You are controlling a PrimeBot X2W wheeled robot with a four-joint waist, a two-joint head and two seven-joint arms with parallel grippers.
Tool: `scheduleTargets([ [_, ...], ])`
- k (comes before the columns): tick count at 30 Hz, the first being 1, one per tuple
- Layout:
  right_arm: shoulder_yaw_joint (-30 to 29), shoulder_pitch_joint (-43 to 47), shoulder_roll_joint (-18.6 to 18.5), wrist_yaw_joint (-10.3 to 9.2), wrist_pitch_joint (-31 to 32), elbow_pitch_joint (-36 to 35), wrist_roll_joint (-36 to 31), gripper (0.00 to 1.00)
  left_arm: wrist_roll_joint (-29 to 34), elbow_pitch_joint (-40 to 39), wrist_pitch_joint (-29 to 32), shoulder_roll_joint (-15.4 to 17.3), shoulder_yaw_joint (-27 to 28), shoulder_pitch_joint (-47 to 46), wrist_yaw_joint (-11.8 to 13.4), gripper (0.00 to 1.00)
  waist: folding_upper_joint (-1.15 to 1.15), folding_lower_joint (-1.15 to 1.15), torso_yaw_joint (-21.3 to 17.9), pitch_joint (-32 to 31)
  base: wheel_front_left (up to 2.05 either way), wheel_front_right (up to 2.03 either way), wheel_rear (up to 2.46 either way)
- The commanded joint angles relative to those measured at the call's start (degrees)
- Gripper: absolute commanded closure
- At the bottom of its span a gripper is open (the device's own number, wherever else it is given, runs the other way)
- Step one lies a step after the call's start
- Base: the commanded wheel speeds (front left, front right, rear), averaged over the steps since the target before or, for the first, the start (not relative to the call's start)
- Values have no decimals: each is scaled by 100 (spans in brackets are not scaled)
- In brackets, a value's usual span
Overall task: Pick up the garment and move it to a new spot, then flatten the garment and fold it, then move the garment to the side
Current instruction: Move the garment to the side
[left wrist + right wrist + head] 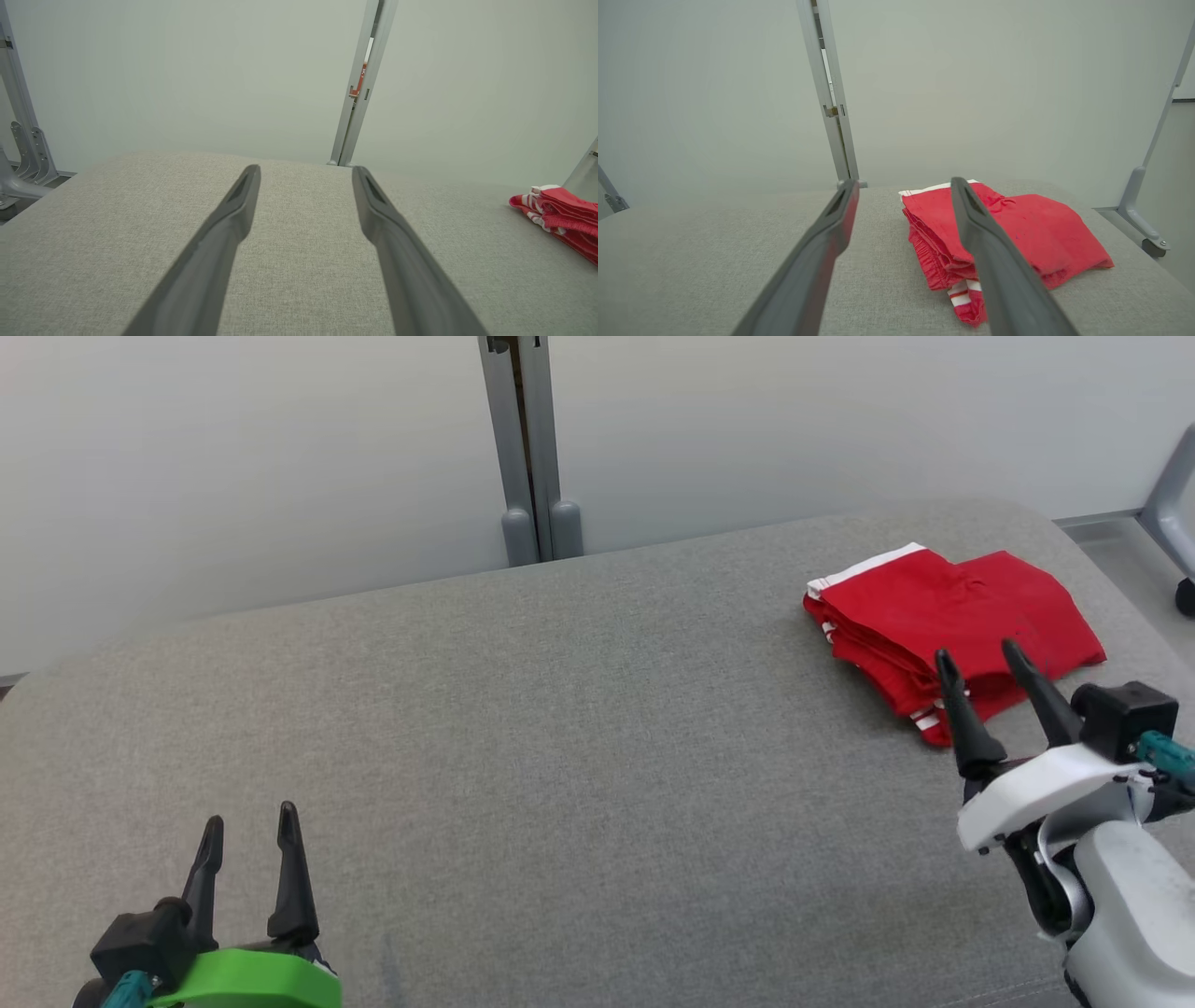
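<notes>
The garment (943, 621) is a red piece with white stripes, folded into a thick stack at the far right of the grey fabric surface (560, 737). It also shows in the right wrist view (1027, 233) and at the right edge of the left wrist view (560, 217). My right gripper (980, 658) hovers open just in front of its near edge, holding nothing, fingers pointing at the fold. My left gripper (250, 821) stands open at the lower left, far from the garment, with nothing between its fingers (233, 214).
A pale wall with a grey vertical post (527, 448) runs behind the surface. A grey frame leg with a caster (1176, 523) stands past the right end, and more grey frame brackets (23, 154) sit beyond the left end. The surface's corners are rounded.
</notes>
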Motion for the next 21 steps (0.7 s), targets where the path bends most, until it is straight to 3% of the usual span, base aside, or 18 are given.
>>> scheduleTargets([
  [1,-88,151,70,-9,-13,-123,-94,0,82,10,-14,5,26,97,-5,0,0,0,15,-14,0,0,0],
  [11,-87,677,469,-9,-13,-396,-537,0,486,148,-14,-34,95,92,-40,0,0,0,121,-19,0,0,0],
  [21,-129,712,537,-9,-13,-315,-709,0,552,304,-14,-76,129,-3,-86,0,0,0,170,-23,0,0,0],
])
